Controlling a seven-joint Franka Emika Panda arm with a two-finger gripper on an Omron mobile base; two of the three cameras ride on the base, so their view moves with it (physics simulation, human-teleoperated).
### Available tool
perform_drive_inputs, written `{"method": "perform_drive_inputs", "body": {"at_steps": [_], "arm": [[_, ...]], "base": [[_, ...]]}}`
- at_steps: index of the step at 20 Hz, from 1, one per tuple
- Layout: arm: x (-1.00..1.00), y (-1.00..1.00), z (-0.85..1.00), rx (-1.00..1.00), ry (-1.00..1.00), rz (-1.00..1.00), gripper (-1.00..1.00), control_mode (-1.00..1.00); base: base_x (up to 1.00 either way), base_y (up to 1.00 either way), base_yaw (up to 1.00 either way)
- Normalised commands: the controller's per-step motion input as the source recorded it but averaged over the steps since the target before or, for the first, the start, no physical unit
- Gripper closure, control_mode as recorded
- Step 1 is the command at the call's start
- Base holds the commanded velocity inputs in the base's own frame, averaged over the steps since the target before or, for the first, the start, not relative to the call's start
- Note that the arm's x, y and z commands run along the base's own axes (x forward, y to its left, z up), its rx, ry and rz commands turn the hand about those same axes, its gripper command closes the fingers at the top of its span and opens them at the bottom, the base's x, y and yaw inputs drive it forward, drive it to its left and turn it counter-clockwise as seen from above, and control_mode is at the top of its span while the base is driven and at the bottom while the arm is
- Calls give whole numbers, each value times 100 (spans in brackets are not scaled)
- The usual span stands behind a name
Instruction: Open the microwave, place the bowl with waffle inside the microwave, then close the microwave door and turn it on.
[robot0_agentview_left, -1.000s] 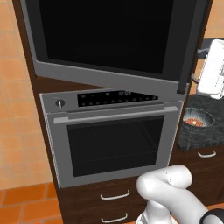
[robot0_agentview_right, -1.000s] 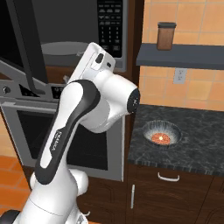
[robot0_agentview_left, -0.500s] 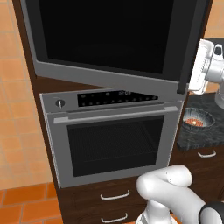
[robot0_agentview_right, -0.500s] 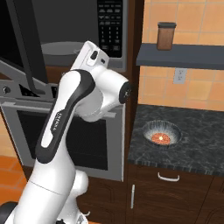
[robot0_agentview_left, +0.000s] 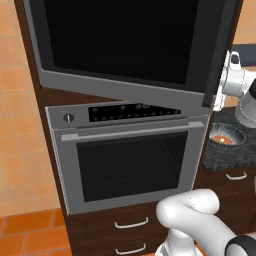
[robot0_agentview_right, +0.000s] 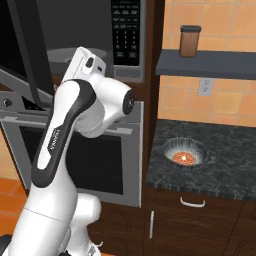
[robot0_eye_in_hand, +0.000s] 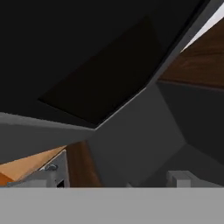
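The microwave (robot0_agentview_right: 125, 35) is built in above the silver oven, its black keypad facing out. The microwave door (robot0_agentview_left: 125, 40), a wide black glass panel with a grey border, is swung open to the left, and the dark cavity with its round plate (robot0_agentview_right: 70, 54) is exposed. My hand (robot0_agentview_right: 86, 64) sits at the cavity's mouth, just behind the door's free edge (robot0_agentview_left: 214, 65). In the hand view my gripper (robot0_eye_in_hand: 113, 180) looks open and empty, its tips wide apart, facing dark inner walls. The bowl with waffle (robot0_agentview_right: 184, 152) rests on the black counter to the right (robot0_agentview_left: 226, 137).
The silver oven (robot0_agentview_left: 130, 155) with its round knob and handle bar is under the microwave. A brown jar (robot0_agentview_right: 190, 41) stands on a dark shelf above the counter (robot0_agentview_right: 225, 170). Drawers lie below the oven. My elbow (robot0_agentview_right: 110, 105) hangs in front of the oven.
My hand has shifted left and a little up, closer in behind the open door's edge toward the cavity. The door and the bowl have stayed put.
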Motion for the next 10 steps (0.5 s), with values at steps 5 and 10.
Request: {"method": "perform_drive_inputs", "body": {"at_steps": [5, 10], "arm": [[-14, 42, 1, 7, 6, 32, -100, -100], [-16, 51, 6, 10, 5, 35, -100, -100]], "base": [[0, 0, 0], [0, 0, 0]]}}
